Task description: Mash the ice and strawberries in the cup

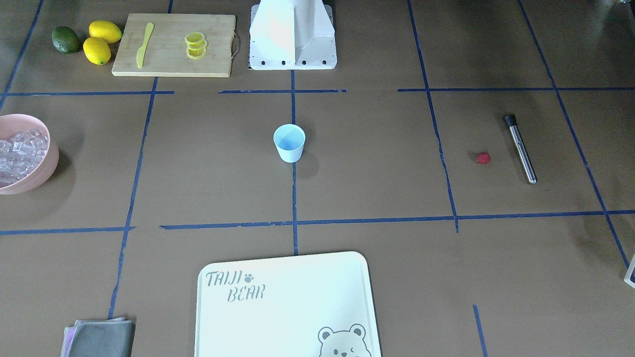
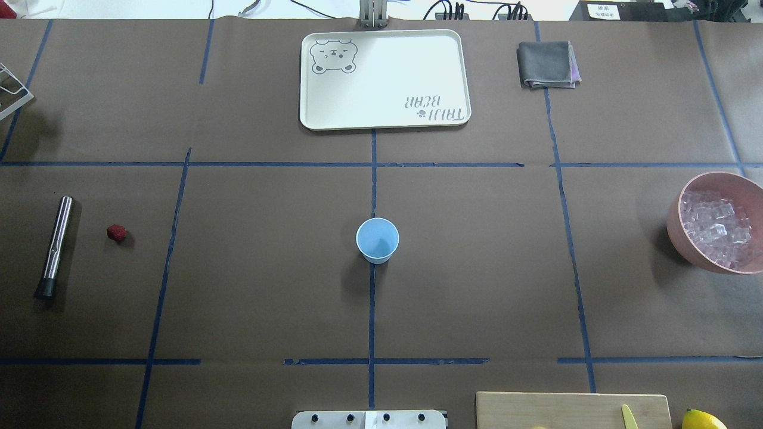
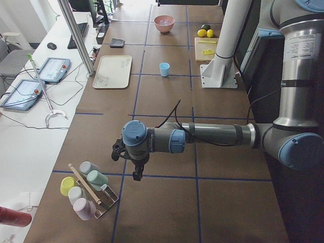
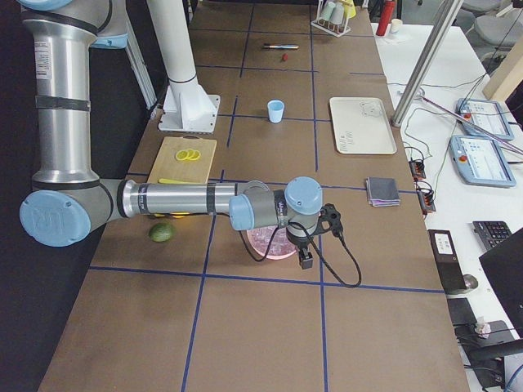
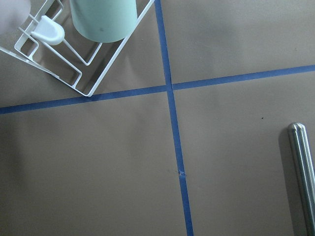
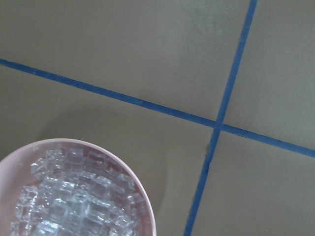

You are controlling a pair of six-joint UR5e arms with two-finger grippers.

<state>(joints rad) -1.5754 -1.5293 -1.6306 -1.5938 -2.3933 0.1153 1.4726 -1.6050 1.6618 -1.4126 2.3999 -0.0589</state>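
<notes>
**Cup empty at centre, ingredients staged on both flanks**

The small pale-blue tapered plastic cup [image 2: 377, 239] is standing upright and empty at table centre, on the middle tape line. That spot is probably chosen so either arm can reach it.

The one small bumpy red strawberry [image 2: 117, 232] is lying on the brown paper well off on the robot's left. It is sitting just beside the slim brushed-steel muddler with a black end [image 2: 55, 247], not touching it. The clear glassy ice cubes [image 2: 715, 229] are sitting heaped in the wide pink bowl [image 2: 673, 229], well off on the robot's right. Judgement: the staging is splitting the work, berry and muddler for the left arm, ice for the right.

The left gripper [image 3: 136, 174] is hanging over the table near the white wire rack of pastel cups [image 3: 88, 195]. Its wrist view is catching the muddler's rounded steel tip. The pincer state cannot be told, as it is showing in a side view only. The right gripper [image 4: 306, 260] is hovering at the bowl's rim, and again its pincer state cannot be told.

Handling guesses:
- The cup is looking thin, smooth and light, so it is likely tipping under muddling unless braced.
- The ice is looking hard and slick.
- The muddler is a plain cylinder and is prone to rolling.

Nothing is in the cup yet.

Further out, a cream bear-print tray [image 2: 381, 113] and a folded grey cloth [image 2: 545, 64] are lying at the far edge.
</notes>
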